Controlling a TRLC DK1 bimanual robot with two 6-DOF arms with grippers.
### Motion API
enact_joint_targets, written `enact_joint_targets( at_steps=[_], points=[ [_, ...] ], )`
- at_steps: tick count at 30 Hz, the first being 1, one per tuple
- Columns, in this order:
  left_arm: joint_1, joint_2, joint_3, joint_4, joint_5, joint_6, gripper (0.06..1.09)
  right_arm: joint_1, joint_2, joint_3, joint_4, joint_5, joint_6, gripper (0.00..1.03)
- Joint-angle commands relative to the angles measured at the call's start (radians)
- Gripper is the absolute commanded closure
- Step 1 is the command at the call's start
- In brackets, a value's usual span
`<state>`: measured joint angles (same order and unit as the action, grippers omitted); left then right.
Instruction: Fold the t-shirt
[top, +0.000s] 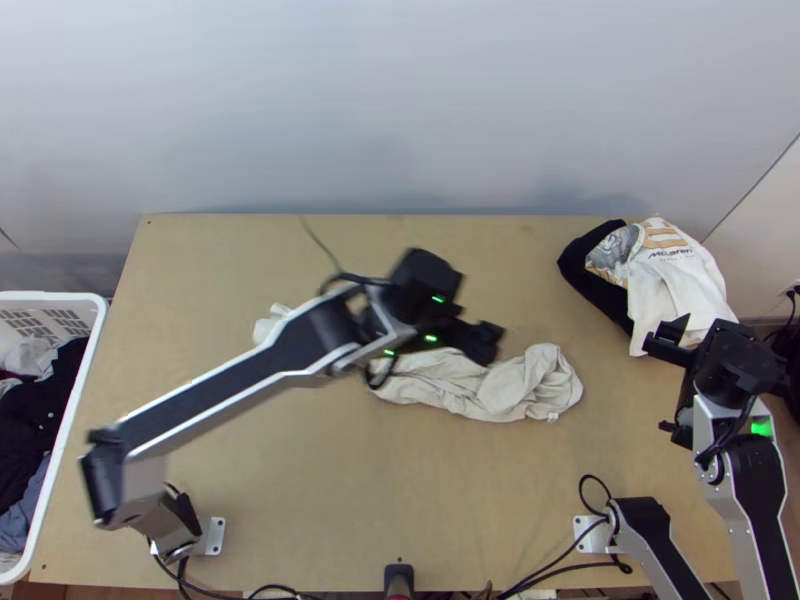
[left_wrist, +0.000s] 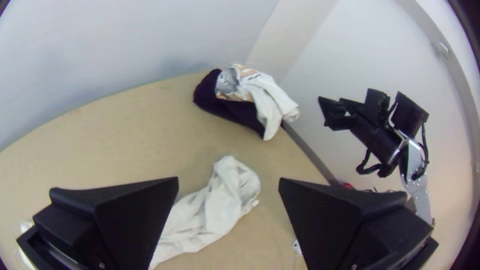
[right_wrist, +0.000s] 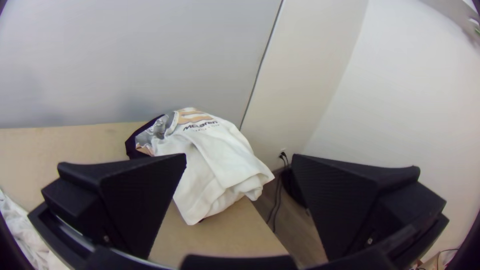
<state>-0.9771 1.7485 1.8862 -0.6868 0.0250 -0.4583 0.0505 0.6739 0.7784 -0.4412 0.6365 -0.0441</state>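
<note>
Looking at the cream t-shirt, lying bunched in a long, narrow strip near the middle of the table, partly hidden under the left arm. Running roughly left to right along the long axis, with the bulky, rounded end pointing right; can't tell collar from hem. Over it, seeing the left tool spread wide, gripping nothing. Over to the right tool, wide open too, holding nothing, near the printed pile at the far right corner.

bskt L of tbl | t-shirt mid tbl | clothes pile far R cnr
</note>
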Motion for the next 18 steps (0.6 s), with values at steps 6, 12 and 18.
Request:
enact_joint_targets(
  at_steps=[6, 12, 18],
  points=[
    [0.296, -0.412, -0.492, -0.206, 0.001, 0.087, 0.11, 0.055, -0.002, -0.005, 0.002, -0.001, 0.02, 0.04],
    [0.462, -0.549, -0.742, -0.2, 0.001, 0.133, 0.11, 0.078, -0.004, -0.004, -0.002, -0.003, 0.03, 0.04],
    [0.675, -0.547, -0.871, -0.102, 0.001, 0.193, 0.11, 0.132, -0.008, -0.01, -0.09, -0.047, 0.087, 0.04]
  ],
)
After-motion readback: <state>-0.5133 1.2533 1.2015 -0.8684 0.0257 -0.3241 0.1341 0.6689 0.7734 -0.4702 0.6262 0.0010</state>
